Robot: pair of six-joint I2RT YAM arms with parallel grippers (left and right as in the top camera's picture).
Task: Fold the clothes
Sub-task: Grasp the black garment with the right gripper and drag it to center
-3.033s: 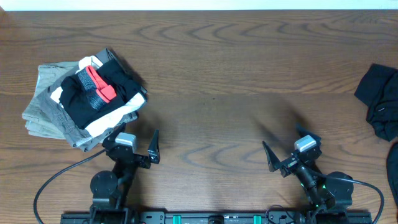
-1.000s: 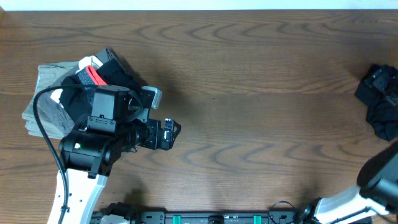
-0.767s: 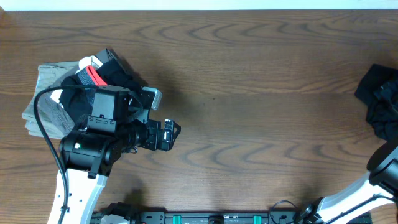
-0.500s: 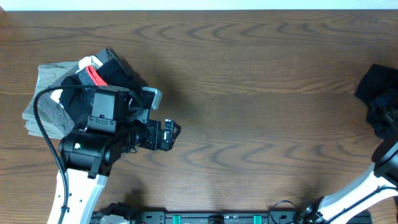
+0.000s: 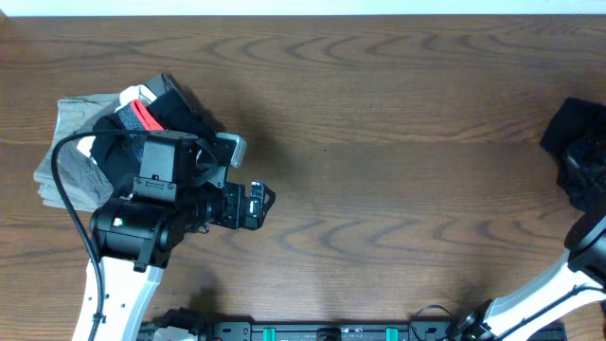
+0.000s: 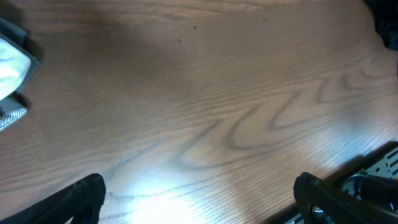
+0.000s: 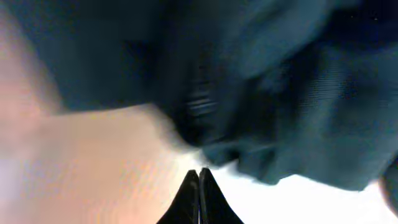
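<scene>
The black T-shirt [image 5: 576, 156] is bunched in a heap at the far right edge of the table [image 5: 379, 104] and is partly cut off by the overhead frame. In the right wrist view only blurred dark cloth is seen, filling the upper part of the picture. The right jaws are closed, with the tips pressed together right at the lower edge of that cloth. Whether a fold is actually pinched cannot be told through the blur. The right arm [image 5: 579, 270] is seen only in part at the bottom right corner, and its jaws are at the T-shirt heap, inside the right edge of the overhead frame. The left jaws are spread wide and empty over bare table, just beside the pile of folded garments [image 5: 71, 166] and well apart from the T-shirt.

Handling, as judged: the T-shirt is expected to be light, limp and thin. No shape will be kept when it is lifted, and it is likely to slide easily on the smooth wood. A hold is best taken at a hem, shoulder or collar so that it can be spread flat before folding. A pinch in mid-heap would probably lift several layers at once.

Not made out: the logo, the neck label, the sleeves, the collar, or which side faces up. No edges can be picked out in the crumpled heap.
</scene>
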